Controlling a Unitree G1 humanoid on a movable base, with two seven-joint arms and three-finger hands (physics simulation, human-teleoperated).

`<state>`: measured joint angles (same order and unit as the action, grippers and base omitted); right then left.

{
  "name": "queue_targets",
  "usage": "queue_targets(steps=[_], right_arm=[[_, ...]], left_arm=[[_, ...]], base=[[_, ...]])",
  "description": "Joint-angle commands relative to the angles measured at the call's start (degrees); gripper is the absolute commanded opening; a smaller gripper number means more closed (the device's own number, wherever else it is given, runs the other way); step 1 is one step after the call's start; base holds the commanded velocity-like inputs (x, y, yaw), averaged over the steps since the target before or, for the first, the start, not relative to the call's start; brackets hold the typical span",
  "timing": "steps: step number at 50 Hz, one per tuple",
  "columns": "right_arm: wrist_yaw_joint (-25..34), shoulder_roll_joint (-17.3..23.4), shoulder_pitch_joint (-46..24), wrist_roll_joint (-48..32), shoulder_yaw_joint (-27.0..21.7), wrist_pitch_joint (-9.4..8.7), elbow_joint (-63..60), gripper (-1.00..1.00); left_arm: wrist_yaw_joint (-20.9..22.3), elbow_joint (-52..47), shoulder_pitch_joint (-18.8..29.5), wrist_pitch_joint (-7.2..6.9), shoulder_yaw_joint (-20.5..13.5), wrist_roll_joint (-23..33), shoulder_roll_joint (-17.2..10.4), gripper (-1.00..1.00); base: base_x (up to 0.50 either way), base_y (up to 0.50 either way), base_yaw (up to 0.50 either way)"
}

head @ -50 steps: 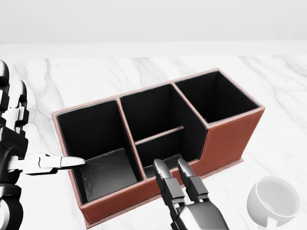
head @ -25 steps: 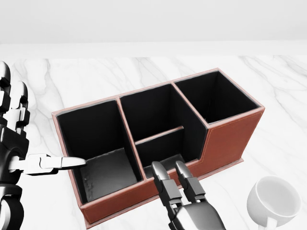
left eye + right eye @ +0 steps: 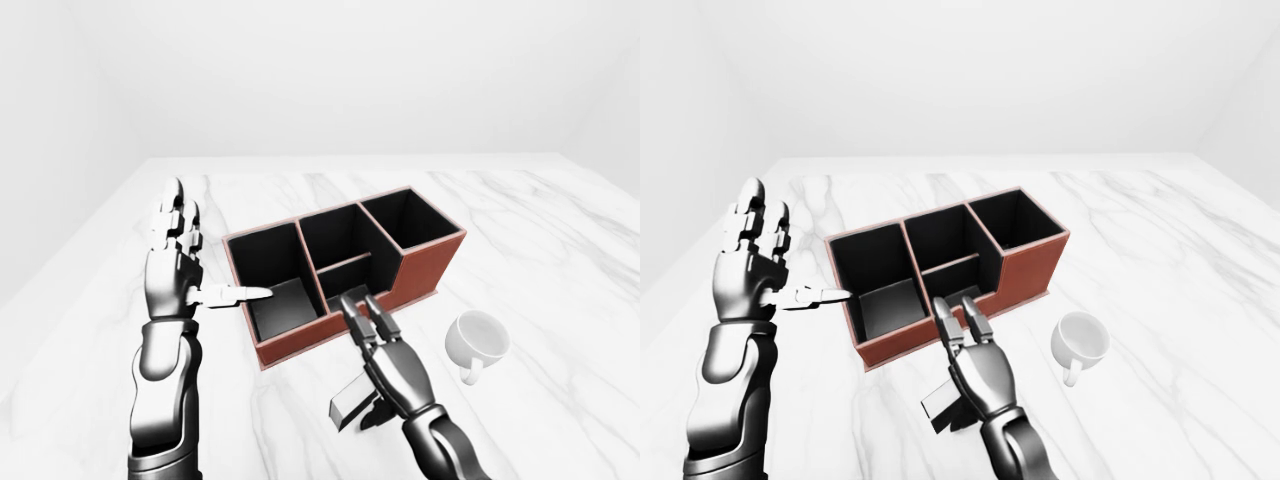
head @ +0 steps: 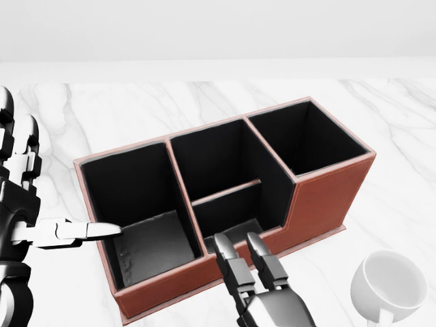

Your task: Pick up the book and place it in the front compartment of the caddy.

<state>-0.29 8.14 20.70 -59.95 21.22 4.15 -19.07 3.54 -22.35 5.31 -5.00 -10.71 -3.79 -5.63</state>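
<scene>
The red-brown caddy [image 4: 320,197] with black insides stands on the white marble table [image 3: 560,260]. Its middle section is split by a divider into two small compartments. The book [image 3: 350,402], a white slab with a black part, lies tilted below the caddy in the left-eye view, under my right palm. My right hand [image 3: 368,318] is open, its fingers [image 4: 227,253] stretched out just below the caddy's lower wall. My left hand [image 3: 205,262] is open, fingers up, its thumb [image 4: 99,230] pointing over the rim of the caddy's left compartment.
A white mug [image 3: 478,340] stands upright to the right of my right hand, below the caddy's right end. The table's left edge [image 3: 90,230] runs beside my left arm.
My right hand has drawn back a little toward the bottom of the head view, away from the caddy. The left hand and the caddy have not moved.
</scene>
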Motion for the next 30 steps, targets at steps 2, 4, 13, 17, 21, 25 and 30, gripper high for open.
queue_targets(steps=[2, 4, 13, 17, 21, 25, 30], right_arm=[[-1.10, -0.13, -0.28, -0.37, 0.05, 0.69, 2.25, 1.00], [-1.19, -0.11, -0.25, -0.43, 0.07, 0.76, 2.43, 1.00], [-1.71, -0.13, -0.13, -0.48, 0.31, 0.85, 3.13, 1.00], [-2.12, -0.05, -0.27, -0.53, 0.28, 0.85, 3.87, 1.00], [-2.52, -0.08, -0.41, -0.54, 0.20, 0.85, 4.65, 1.00], [-2.76, -0.11, -0.55, -0.66, 0.14, 0.85, 5.28, 1.00], [-2.86, -0.23, -0.80, -0.89, 0.07, 0.85, 5.73, 1.00]], left_arm=[[-0.01, 0.07, -0.03, 0.00, 0.03, 0.05, 0.02, 1.00], [-0.01, -0.07, -0.01, 0.00, 0.02, 0.03, 0.01, 1.00], [-0.01, -0.06, -0.05, 0.00, 0.08, 0.09, 0.06, 1.00], [-0.02, -0.12, -0.18, 0.00, 0.25, 0.19, 0.14, 1.00], [0.03, 0.25, -0.08, 0.00, 0.19, 0.20, 0.11, 1.00], [0.03, 0.06, -0.08, 0.00, 0.15, 0.13, 0.09, 1.00], [0.04, 0.33, -0.13, 0.00, 0.22, 0.18, 0.13, 1.00]], base=[[0.00, 0.00, 0.00], [0.00, 0.00, 0.00], [0.00, 0.00, 0.00], [0.00, 0.00, 0.00], [0.00, 0.00, 0.00], [0.00, 0.00, 0.00], [0.00, 0.00, 0.00]])
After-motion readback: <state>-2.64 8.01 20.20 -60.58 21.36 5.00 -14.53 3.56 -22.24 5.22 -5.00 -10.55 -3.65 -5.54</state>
